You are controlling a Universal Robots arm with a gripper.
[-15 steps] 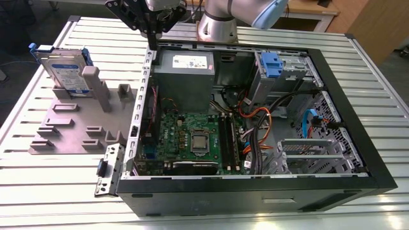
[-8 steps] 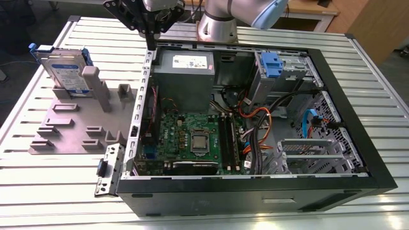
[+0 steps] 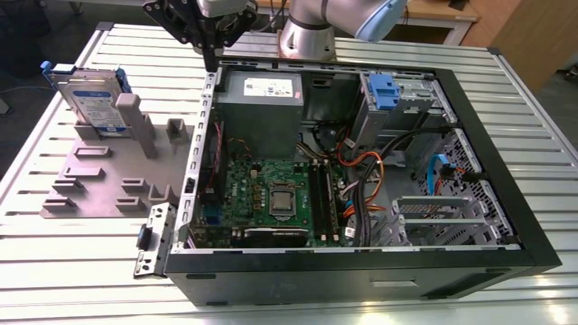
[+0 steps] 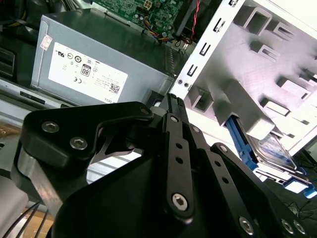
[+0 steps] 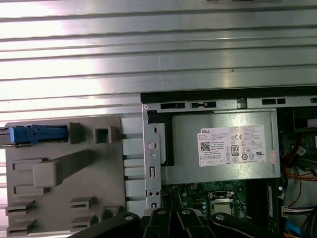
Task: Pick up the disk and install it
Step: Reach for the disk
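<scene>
Black metal gripper (image 3: 211, 62), closed and empty, near white-stickered grey power-supply box (image 3: 262, 115); silver blue-framed labelled disk (image 3: 95, 101) stands apart.

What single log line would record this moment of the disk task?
claw: shut, empty, above computer case edge by power supply | disk: upright in grey fixture, untouched | install: not done
</scene>
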